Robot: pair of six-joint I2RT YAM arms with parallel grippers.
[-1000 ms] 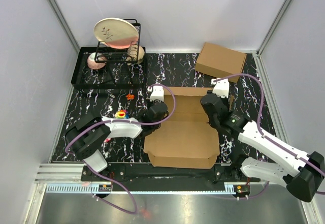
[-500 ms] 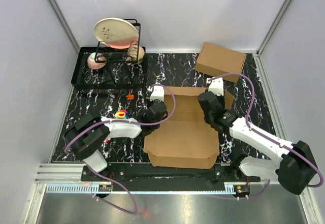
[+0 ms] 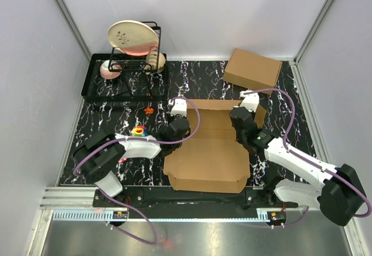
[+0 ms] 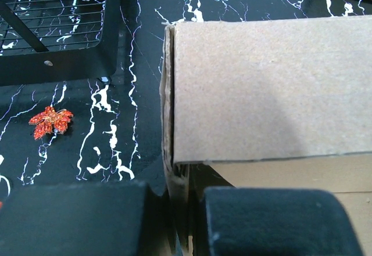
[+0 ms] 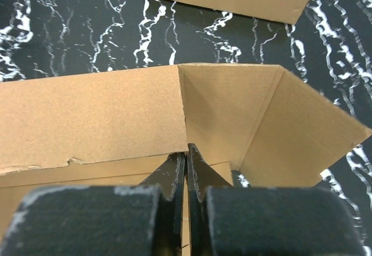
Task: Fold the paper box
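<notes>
1. Most of the paper box lies flat on the worktop, just in front of the arm bases. Its near edge seems to be folded up into a low front wall.
2. On the left side, the left tool is closed on the upright left wall of the box. The thin cardboard edge stands between its two pads.
3. On the right side, the right tool is fully closed, with the fingers pressed together. The tips point into the far right corner, where the rear wall meets the side flap. Whether they pinch any cardboard, I cannot tell.
4. To do this step well, I think the left grip should steady its wall while the right tips push the corner flap inward slowly along its crease. In this way the rear wall does not fall back.
5. Farther behind stands a second, finished box, apart from the work.
</notes>
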